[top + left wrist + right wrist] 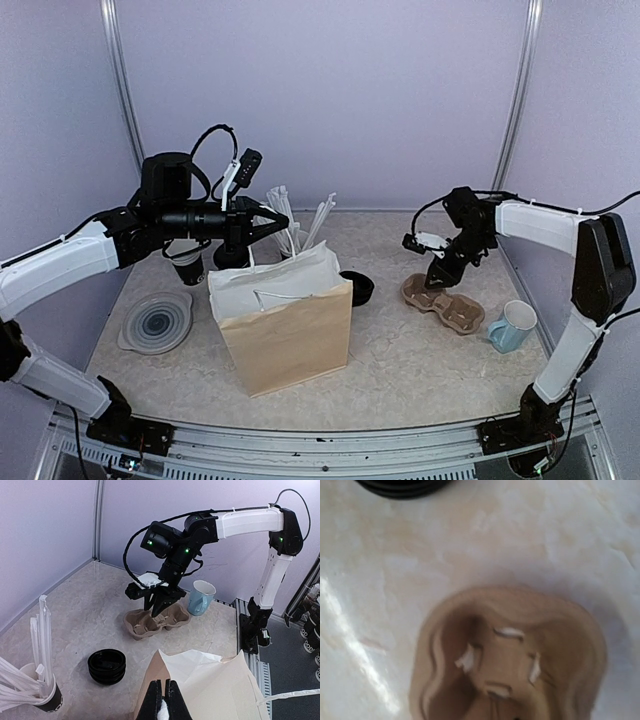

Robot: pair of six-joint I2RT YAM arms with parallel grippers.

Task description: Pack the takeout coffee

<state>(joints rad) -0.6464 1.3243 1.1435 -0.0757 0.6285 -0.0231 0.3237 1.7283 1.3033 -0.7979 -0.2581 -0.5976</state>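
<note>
Left arm (60,262) stretched forward, wrist level. Left gripper (284,222) lies horizontal, jaws pressed tight together. Right arm (545,225) bent high at the elbow, forearm running inward. Right gripper (156,612) hangs tips-down below its wrist, jaws seemingly a little apart.

Bag (285,335) is seen tan w/ white lining; carrier (443,303) brown pulp; mug (512,327) pale blue; disc (157,322) grey w/ concentric rings; table (420,370) beige, marbled.
</note>
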